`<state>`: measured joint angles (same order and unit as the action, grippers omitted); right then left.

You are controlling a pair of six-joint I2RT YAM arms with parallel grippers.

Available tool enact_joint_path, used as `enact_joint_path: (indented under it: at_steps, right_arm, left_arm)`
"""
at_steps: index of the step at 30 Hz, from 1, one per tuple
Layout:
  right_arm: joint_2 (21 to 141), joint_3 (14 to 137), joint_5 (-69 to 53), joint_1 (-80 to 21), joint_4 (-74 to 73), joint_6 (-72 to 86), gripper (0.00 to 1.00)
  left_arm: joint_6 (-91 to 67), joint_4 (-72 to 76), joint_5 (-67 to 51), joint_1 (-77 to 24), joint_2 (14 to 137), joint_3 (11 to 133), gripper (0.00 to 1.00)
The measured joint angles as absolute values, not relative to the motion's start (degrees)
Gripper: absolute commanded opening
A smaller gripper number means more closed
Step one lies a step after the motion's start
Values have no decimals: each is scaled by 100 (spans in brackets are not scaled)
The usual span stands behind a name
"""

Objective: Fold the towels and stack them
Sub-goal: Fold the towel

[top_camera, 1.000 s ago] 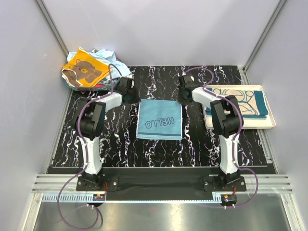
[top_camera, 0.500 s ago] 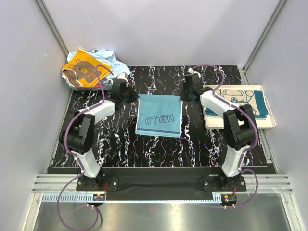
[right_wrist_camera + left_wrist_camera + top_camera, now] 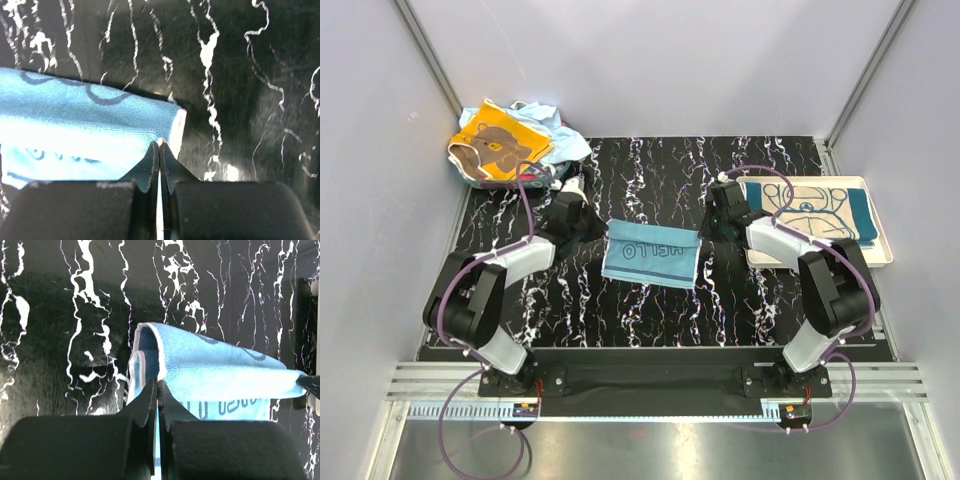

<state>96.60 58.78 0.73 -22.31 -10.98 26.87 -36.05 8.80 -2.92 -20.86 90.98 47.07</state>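
Black, white-veined table [image 3: 640,300] fills the floor of a pale-walled booth. At its far left corner lies a loose pile of towels, with an orange-yellow bear towel [image 3: 498,148] on top and light blue cloth [image 3: 548,122] bunched behind it. Just right of the pile, the left pincer [image 3: 594,229] is pressed together on the left corner of the light blue "HELLO" towel [image 3: 652,253]. In the left wrist view its 2 black fingers [image 3: 144,407] meet on the white-hemmed edge, and the cloth curls up in a loop beside them. This towel sits at the middle of the table. Its far edge is raised off the surface and stretched between the 2 arms, while the near part lies flat with the lettering showing. The right pincer [image 3: 709,227] pinches the opposite corner, its tips closed on the hem in the right wrist view. Farther right, a beige tray [image 3: 820,264] holds 1 teal towel [image 3: 845,215] with a beige centre, lying flat.
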Motion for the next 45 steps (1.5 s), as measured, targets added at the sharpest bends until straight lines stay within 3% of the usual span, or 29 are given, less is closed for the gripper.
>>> enact_joint_path:
  at_steps: [18,45]
  right_arm:
    - [8608,4847,30,-2528,-871,3057,0]
    - [8130,4112,27,-2794,-666,3398,0]
  left_arm:
    - [-3581,731,27,-2305,8635,4311,0]
    - [-3551,587,51,-2405,8298,3817,0]
